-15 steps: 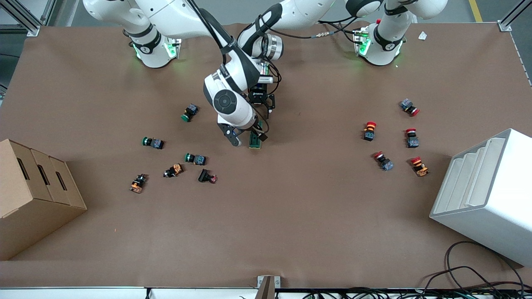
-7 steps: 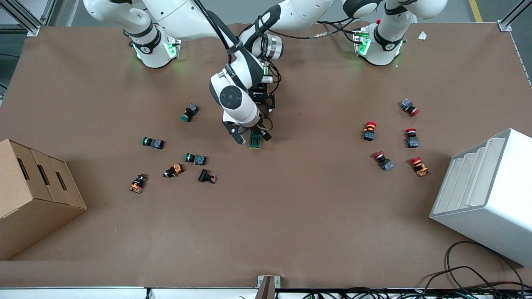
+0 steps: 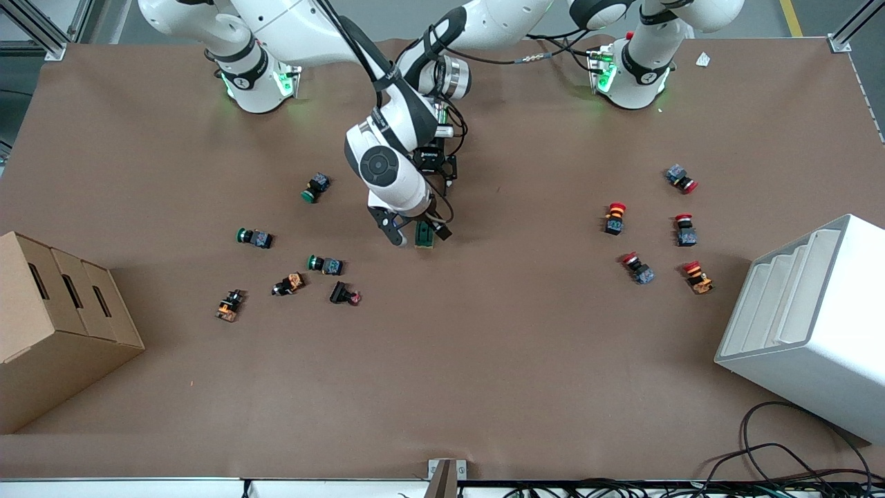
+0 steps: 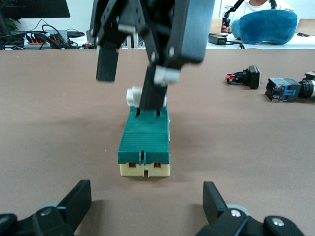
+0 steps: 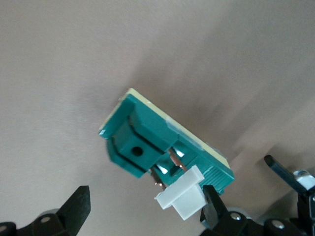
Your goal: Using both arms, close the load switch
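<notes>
Brown table point(image 3: 484, 360) mid-area: we see load switch point(image 3: 424, 235) lying flat, green body point(image 4: 145, 140), white lever point(image 5: 183, 195) at end nearer front camera. Right gripper point(image 3: 413, 234) down over switch, fingers spread, one finger point(image 4: 151, 92) just above switch top beside lever, other finger point(image 4: 107, 63) clear of it. Left gripper point(image 4: 146, 204) low over table just beside switch, toward robots' bases, fingers point(image 4: 212, 195) spread wide, not touching it. We note green-capped push-buttons point(image 3: 325, 263) toward right arm's end, red-capped push-buttons point(image 3: 614, 217) toward left arm's end.
</notes>
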You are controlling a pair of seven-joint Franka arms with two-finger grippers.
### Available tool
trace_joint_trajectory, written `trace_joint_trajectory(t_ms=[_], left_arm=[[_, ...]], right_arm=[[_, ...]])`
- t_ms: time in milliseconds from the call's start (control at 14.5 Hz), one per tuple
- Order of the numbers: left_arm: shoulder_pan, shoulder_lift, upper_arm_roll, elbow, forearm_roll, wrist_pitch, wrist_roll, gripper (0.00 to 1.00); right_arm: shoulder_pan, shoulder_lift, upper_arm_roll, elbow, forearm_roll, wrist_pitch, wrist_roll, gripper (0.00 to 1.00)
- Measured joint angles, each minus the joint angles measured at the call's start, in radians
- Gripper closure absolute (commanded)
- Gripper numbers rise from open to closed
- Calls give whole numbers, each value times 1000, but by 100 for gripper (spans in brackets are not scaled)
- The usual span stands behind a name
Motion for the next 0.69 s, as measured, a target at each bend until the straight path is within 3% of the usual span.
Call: trace_joint_trajectory(t_ms=[688], left_arm=[[0,0,1,0,0,0,0,0]], right_arm=[[-46,59,-8,99,-1,-7,-56,0]])
